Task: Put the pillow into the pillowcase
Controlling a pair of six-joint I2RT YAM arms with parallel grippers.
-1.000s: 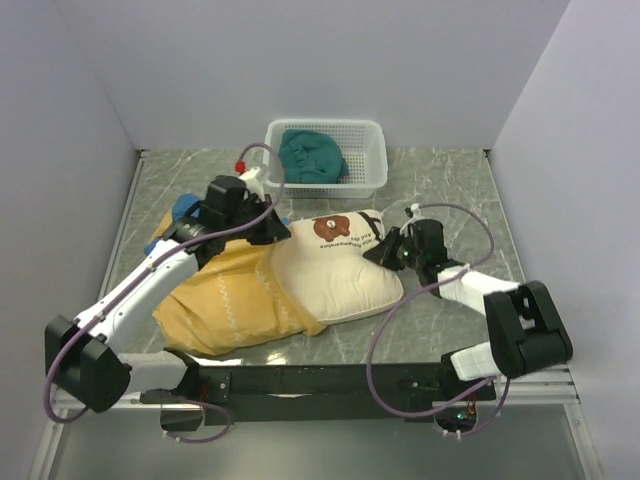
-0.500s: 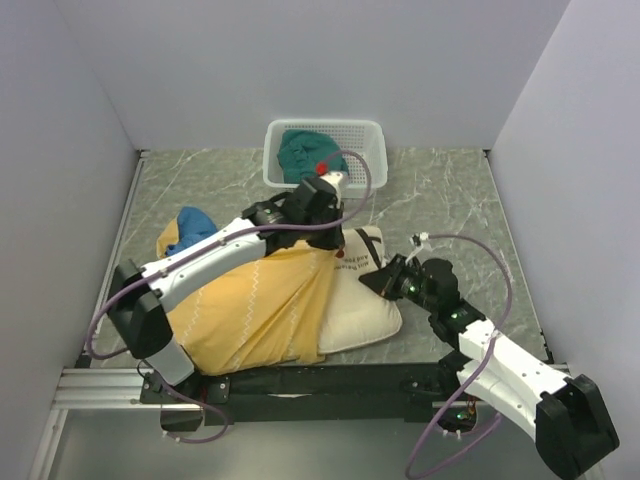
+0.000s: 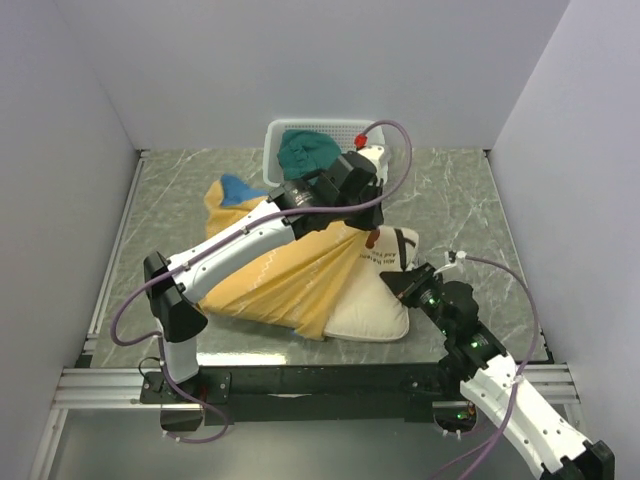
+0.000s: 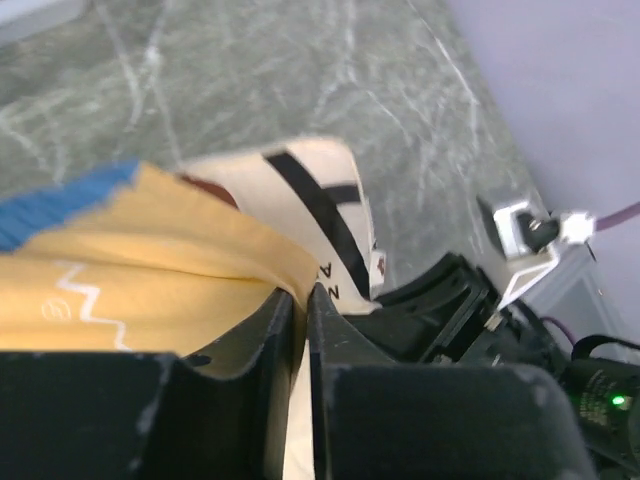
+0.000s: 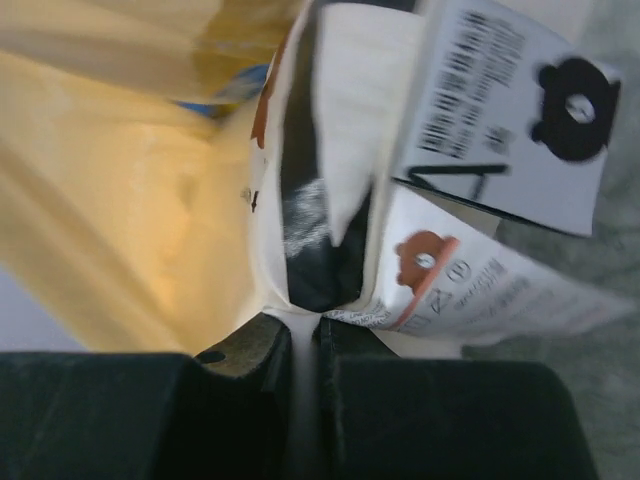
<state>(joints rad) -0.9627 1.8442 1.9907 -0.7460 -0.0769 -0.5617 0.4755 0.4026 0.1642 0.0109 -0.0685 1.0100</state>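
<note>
Top external: left pincer (image 3: pixel 362 226) above soft cream-white rectangular pillow (image 3: pixel 375 305); right pincer (image 3: pixel 407 284) at its right edge.
Left wrist: nearly closed, pinching hem of floppy mustard-yellow zigzag fabric pillowcase (image 4: pixel 150 270).
Right wrist: clamped on pillow seam, white paper tags (image 5: pixel 500 100) right of fingers.

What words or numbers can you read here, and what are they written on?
No text reads clearly in any view.
On the pillow: big black letters, partly hidden, unreadable.
On the white tag: tiny print beside a black bear shape, too blurred to read.
On the lower tag: small print beside a brown bear mark, too blurred to read.
On the pillowcase: only white zigzag lines, no words.
</note>
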